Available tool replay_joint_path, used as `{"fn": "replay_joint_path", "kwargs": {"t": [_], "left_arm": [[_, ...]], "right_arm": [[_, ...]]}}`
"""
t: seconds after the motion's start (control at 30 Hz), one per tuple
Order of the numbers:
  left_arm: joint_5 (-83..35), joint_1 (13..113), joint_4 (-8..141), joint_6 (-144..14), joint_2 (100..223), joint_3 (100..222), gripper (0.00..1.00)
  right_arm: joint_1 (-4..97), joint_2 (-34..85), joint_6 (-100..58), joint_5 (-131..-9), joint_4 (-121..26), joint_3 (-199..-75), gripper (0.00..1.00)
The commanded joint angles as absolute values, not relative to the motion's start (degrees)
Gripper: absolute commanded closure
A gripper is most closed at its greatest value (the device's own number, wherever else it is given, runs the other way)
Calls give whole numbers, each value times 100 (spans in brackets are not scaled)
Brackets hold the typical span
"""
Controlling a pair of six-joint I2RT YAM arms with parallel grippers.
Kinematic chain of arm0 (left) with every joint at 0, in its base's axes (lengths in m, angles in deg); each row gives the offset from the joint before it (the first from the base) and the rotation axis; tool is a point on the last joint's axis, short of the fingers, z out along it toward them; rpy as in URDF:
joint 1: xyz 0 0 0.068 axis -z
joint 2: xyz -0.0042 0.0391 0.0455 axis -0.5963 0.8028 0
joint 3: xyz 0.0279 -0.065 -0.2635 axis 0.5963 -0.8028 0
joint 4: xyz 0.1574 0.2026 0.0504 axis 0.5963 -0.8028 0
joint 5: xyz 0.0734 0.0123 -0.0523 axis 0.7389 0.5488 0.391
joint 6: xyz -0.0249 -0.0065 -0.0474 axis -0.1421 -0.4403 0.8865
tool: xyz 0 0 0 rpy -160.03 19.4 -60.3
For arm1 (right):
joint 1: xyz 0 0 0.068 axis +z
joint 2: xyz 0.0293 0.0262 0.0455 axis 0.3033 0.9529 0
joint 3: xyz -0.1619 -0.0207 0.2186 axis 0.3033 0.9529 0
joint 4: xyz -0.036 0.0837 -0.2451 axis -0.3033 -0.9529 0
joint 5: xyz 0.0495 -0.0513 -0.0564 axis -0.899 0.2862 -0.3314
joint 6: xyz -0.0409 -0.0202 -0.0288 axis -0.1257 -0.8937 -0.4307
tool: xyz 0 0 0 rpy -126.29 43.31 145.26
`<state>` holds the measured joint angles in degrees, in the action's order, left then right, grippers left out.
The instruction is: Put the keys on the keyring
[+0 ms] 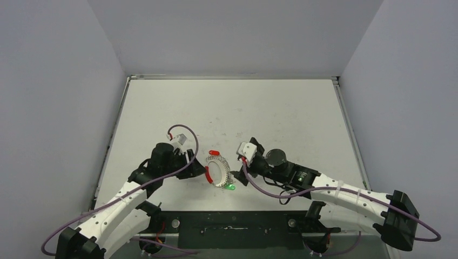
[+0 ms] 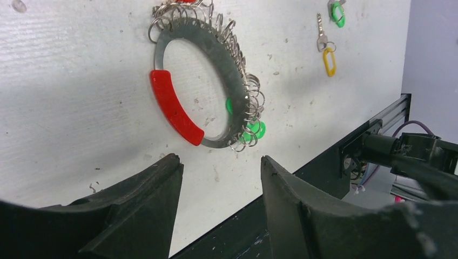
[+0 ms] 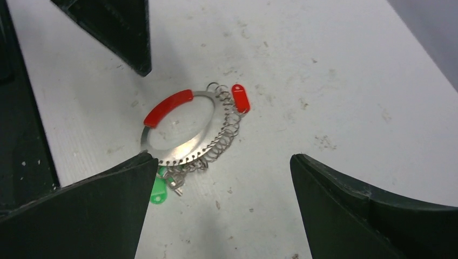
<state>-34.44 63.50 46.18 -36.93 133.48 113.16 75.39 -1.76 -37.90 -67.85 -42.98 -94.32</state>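
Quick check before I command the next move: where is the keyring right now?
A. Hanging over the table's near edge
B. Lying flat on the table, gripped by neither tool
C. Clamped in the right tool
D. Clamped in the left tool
B: the keyring lies flat on the table, while the left tool and right tool both stand open, gripping nothing.

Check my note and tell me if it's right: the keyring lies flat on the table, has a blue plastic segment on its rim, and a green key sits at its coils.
One thing is wrong: the plastic segment is red, not blue, as the right wrist view shows. The keyring does lie flat on the table, with a green key at its coils.
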Motion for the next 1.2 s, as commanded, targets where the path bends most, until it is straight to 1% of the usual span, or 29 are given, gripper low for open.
{"fn": "replay_joint_path", "kwargs": {"t": [0.0,0.07,0.17,0.2,0.37,0.47,0.73,0.93,1.17], "left_arm": [[-3271,6341,4681,-3739,12892,11503,46],[-3236,6332,4674,-3734,12698,11465,44],[-3180,6318,4663,-3707,12425,11392,43],[-3163,6315,4656,-3695,12317,11365,42],[-3078,6315,4696,-3586,12041,11224,41],[-3080,6308,4733,-3544,11980,11175,41],[-3128,6306,4840,-3470,12060,11123,41],[-3141,6307,4838,-3471,12093,11123,41],[-3149,6306,4911,-3432,12099,11052,40]], "right_arm": [[7709,301,-4274,-7995,-3822,-9220,1],[8014,403,-4648,-7878,-3592,-9015,1],[8495,621,-5150,-7365,-3310,-8767,1],[8516,732,-5191,-7286,-3226,-8750,3],[8579,1336,-5463,-7061,-2981,-8763,22],[8605,1606,-5518,-6880,-2562,-8670,27],[8654,2375,-5693,-7066,-2235,-8880,48],[8700,2587,-5732,-7079,-2119,-9019,52],[8701,2575,-5734,-7031,-2041,-9041,68]]}}
